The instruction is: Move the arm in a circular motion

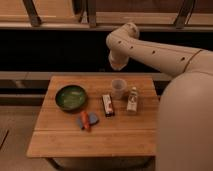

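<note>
The arm (155, 52) is thick, cream-coloured and tubular with small dark holes along it. It reaches in from the right, bends at an elbow (126, 31) near the top and turns down. Its end, with the gripper (117, 63), hangs above the back edge of the wooden table (60, 142), just over a clear cup (118, 88). The gripper holds nothing that I can see and touches no object.
On the table stand a green bowl (71, 96), a snack bar (107, 105), a small bottle (132, 99) and an orange item on a blue one (87, 120). The robot's large body (185, 125) fills the right side. A dark ledge runs behind the table.
</note>
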